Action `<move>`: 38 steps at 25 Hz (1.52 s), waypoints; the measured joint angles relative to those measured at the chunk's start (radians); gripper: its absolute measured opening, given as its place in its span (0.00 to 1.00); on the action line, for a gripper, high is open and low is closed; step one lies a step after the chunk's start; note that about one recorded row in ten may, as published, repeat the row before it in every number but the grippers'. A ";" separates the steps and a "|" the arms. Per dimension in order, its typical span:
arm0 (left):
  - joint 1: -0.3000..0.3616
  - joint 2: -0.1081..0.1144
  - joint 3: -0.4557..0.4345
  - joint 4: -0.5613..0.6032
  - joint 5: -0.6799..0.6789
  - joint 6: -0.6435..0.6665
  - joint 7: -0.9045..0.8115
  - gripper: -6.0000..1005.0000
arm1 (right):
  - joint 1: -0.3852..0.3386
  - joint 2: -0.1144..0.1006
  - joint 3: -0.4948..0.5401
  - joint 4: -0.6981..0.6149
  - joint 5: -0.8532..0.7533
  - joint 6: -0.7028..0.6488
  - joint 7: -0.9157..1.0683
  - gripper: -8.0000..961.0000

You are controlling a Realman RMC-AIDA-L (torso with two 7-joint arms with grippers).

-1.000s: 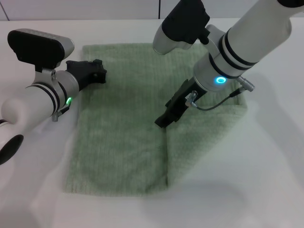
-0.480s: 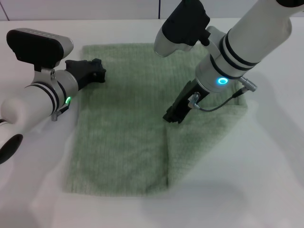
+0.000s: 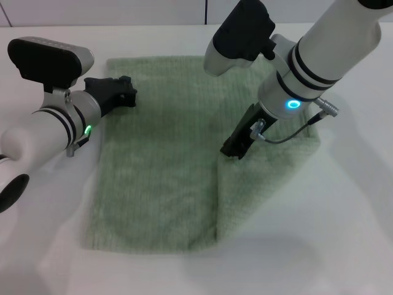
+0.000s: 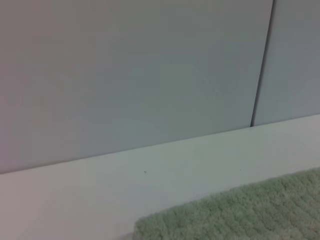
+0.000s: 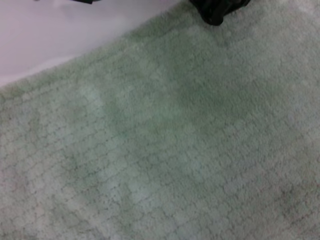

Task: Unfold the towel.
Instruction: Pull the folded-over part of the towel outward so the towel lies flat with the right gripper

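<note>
— Where are your jaws?

— My right gripper points down over the one towel, its tip close above the cloth just beside a fold edge that runs toward the near hem. I cannot tell how those jaws stand. My left gripper hangs by the towel's far left corner, beside its left edge; I cannot tell its state either.

— How many things are there?

— One towel, two grippers, one desk. No containers.

— And how does the towel lie?

— Flat on the white desk, mostly spread. On my right a strip lies doubled, with a lumpy corner near my right arm. My right wrist view shows mostly its nubby weave; my left wrist view shows a corner before a wall.
</note>
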 joint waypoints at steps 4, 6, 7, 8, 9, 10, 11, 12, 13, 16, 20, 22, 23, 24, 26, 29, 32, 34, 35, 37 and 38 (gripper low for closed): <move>0.006 0.001 -0.002 -0.006 0.000 0.000 0.000 0.07 | -0.028 0.000 -0.017 -0.070 0.000 0.017 -0.012 0.07; 0.007 0.001 -0.002 -0.007 0.000 0.000 0.001 0.07 | -0.039 0.000 -0.038 -0.103 0.000 0.031 -0.014 0.02; 0.008 0.001 -0.003 -0.007 0.000 0.000 0.001 0.07 | -0.044 0.000 -0.048 -0.114 0.000 0.036 -0.014 0.02; 0.008 0.001 -0.003 -0.007 0.000 0.000 0.001 0.07 | -0.045 0.001 -0.051 -0.117 0.000 0.037 -0.014 0.02; 0.008 0.001 -0.003 -0.007 0.000 0.000 0.001 0.07 | -0.046 0.001 -0.052 -0.118 -0.001 0.038 -0.013 0.02; 0.008 0.001 -0.002 -0.007 0.000 0.000 0.001 0.07 | -0.046 0.001 -0.051 -0.118 -0.001 0.038 -0.011 0.02; 0.009 0.001 -0.001 -0.007 0.000 0.000 0.001 0.07 | -0.046 0.001 -0.049 -0.119 -0.001 0.039 -0.010 0.02; 0.009 0.001 -0.001 -0.007 0.000 0.000 0.001 0.07 | -0.046 0.001 -0.048 -0.122 -0.001 0.040 -0.010 0.02; 0.010 0.001 -0.001 -0.007 0.000 0.000 0.001 0.07 | -0.046 0.001 -0.047 -0.131 -0.001 0.043 -0.010 0.02; 0.012 0.001 -0.001 -0.007 0.000 0.000 0.001 0.08 | -0.055 0.001 -0.047 -0.175 0.000 0.076 -0.009 0.02; 0.013 0.001 0.001 -0.007 0.000 0.000 0.001 0.08 | -0.081 0.002 -0.049 -0.299 0.005 0.181 -0.009 0.02; 0.014 0.001 0.001 -0.007 0.000 0.000 0.001 0.08 | -0.097 0.002 -0.053 -0.366 0.004 0.238 -0.009 0.02; 0.014 0.001 0.002 -0.007 0.000 0.000 0.001 0.08 | -0.105 0.003 -0.054 -0.403 0.003 0.272 -0.009 0.02; 0.014 0.001 0.002 -0.007 0.000 0.000 0.001 0.08 | -0.111 0.003 -0.055 -0.431 0.001 0.302 -0.009 0.02; 0.015 0.001 0.003 -0.007 0.000 0.000 0.001 0.08 | -0.122 0.003 -0.060 -0.489 0.000 0.360 -0.006 0.02; 0.016 0.001 0.002 -0.007 0.000 0.000 0.001 0.08 | -0.138 0.003 -0.091 -0.557 -0.020 0.433 0.010 0.02; 0.016 0.001 0.000 -0.007 0.000 0.000 0.001 0.08 | -0.154 0.004 -0.136 -0.593 -0.068 0.475 0.029 0.02; 0.016 0.001 -0.001 -0.007 0.000 0.000 0.001 0.08 | -0.160 0.004 -0.159 -0.599 -0.079 0.491 0.041 0.02; 0.016 0.001 -0.002 -0.007 0.000 0.000 0.001 0.08 | -0.163 0.003 -0.170 -0.601 -0.080 0.498 0.047 0.02; 0.016 0.002 -0.003 -0.007 0.000 0.000 0.001 0.08 | -0.167 0.002 -0.190 -0.606 -0.088 0.508 0.054 0.02; 0.016 0.002 -0.003 -0.007 0.000 0.000 0.001 0.08 | -0.170 0.001 -0.202 -0.607 -0.094 0.512 0.056 0.02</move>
